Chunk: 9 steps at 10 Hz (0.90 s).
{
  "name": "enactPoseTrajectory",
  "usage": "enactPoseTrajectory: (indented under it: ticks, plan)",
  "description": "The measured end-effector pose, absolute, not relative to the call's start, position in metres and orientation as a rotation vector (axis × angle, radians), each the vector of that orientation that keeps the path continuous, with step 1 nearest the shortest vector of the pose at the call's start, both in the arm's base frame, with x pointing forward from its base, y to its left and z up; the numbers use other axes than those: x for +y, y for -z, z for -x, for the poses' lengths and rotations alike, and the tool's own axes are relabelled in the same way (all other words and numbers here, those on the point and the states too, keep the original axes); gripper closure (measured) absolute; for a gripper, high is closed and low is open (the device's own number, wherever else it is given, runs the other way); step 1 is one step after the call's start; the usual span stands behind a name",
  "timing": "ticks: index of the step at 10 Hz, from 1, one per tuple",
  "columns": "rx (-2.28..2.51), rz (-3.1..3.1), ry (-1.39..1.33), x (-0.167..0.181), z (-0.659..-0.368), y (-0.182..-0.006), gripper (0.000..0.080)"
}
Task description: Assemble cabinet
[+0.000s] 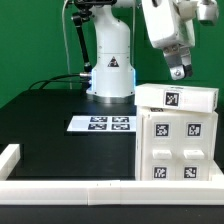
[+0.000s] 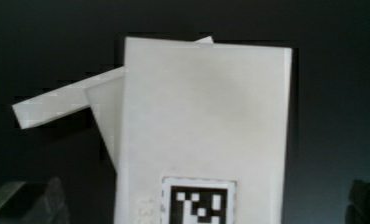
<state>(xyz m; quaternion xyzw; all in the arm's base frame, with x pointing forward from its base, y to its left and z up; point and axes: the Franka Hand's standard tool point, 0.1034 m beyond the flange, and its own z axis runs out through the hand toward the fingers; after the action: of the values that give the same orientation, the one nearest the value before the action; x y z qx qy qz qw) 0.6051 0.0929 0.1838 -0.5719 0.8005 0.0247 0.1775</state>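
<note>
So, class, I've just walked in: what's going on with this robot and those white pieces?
A robot arm is putting together a white cabinet on a black table. The cabinet stands at the exterior view's right, with a tagged white piece lying across its top. The gripper hovers just above that piece, holding nothing; its fingers look apart. The marker board lies flat on the table near the arm's base.
</note>
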Motion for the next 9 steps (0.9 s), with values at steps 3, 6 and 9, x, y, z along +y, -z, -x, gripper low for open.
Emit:
enactPoseTrajectory:
  ticks: [3,6,9]
  plan:
    - [1.924,2.084,-0.059,0.0896,-0.6024,-0.1849,0.0002]
    - [1.433,2.475,-0.010,0.0896,-0.6092,-0.1893,0.0002]
    - [1.152,2.621,0.034,0.0894,-0.6084,-0.1881,0.0002]
